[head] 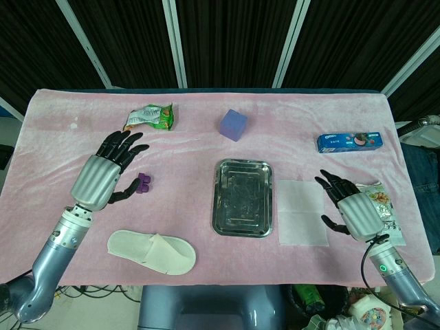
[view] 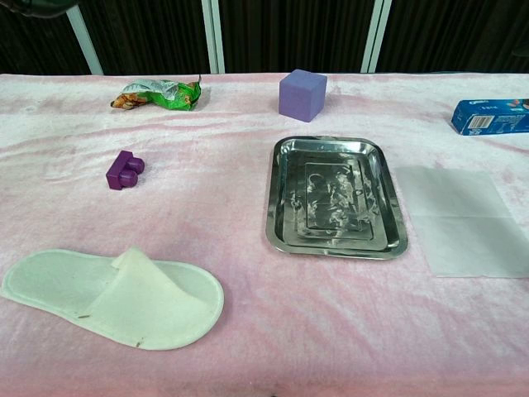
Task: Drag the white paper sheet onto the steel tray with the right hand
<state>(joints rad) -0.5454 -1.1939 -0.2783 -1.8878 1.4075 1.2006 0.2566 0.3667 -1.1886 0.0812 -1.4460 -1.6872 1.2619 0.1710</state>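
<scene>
Both hands are held spread and empty: right hand (head: pixel 354 208) beside the white paper sheet (head: pixel 302 212), steel tray (head: pixel 242 198) adjacent.

blue box (view: pixel 493 116) and white paper sheet (view: pixel 463 219) cut off by chest view's right edge

We see a purple cube (head: pixel 234 124) near the far middle of the pink cloth (head: pixel 206 148). Left of the cube lies a green snack bag (head: pixel 149 117); nearer, a small purple block (head: pixel 144 183) and a white slipper (head: pixel 152 251). Right of the cube, a blue box (head: pixel 348 141) and another snack packet (head: pixel 382 206).
</scene>
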